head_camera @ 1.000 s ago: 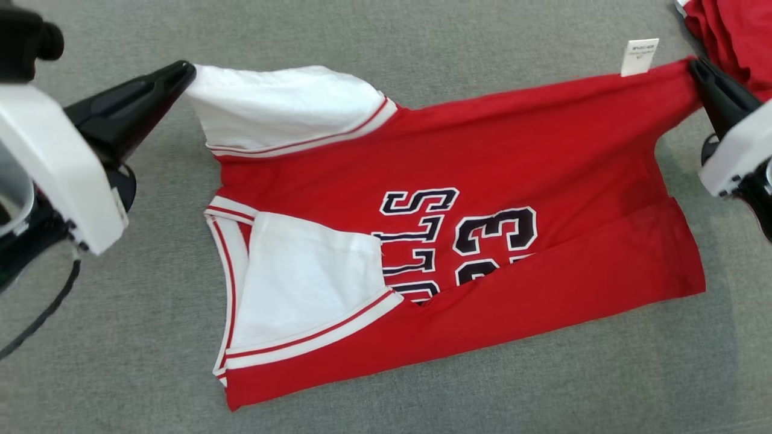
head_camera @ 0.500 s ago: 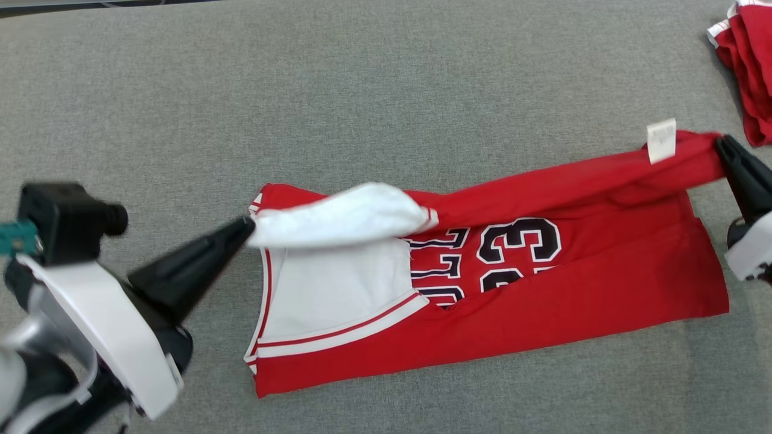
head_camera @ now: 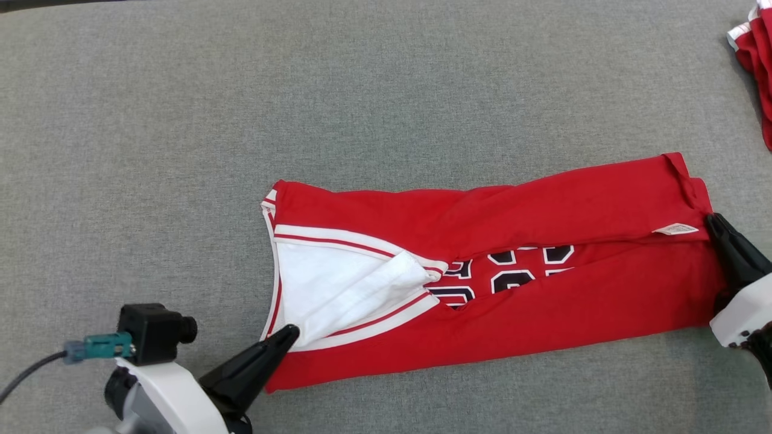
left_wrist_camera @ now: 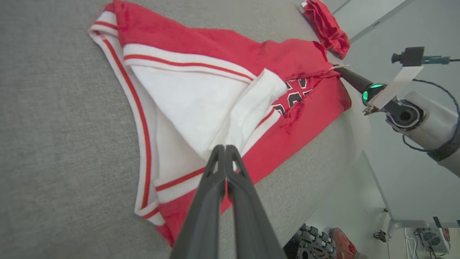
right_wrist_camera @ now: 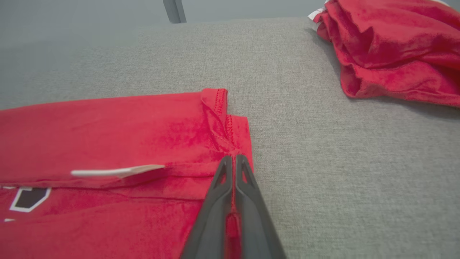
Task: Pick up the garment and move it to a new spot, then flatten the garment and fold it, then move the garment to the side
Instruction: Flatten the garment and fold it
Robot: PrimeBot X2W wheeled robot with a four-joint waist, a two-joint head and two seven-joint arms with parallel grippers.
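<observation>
The garment (head_camera: 543,313) is a red jersey with white trim and black lettering, lying lengthwise on the grey cloth surface (head_camera: 362,90). Its far long edge is folded over the middle and covers most of the lettering. My left gripper (head_camera: 289,331) is at the armhole end, shut on the white inner fabric, which runs right up to the closed tips in the left wrist view (left_wrist_camera: 225,148). My right gripper (head_camera: 710,220) is at the hem end, shut on the red hem corner (right_wrist_camera: 234,158), with red cloth showing between its fingers. A white label (right_wrist_camera: 118,171) lies just left of that grip.
A second crumpled red garment (head_camera: 757,72) lies at the far right of the surface, also in the right wrist view (right_wrist_camera: 395,50). In the left wrist view the surface's edge (left_wrist_camera: 323,201) drops to the floor just past the jersey.
Both grippers have carried the garment's far edge toward me and down, laying it over the middle. The white sleeve part now lies in plain view. The head camera has also shifted.
</observation>
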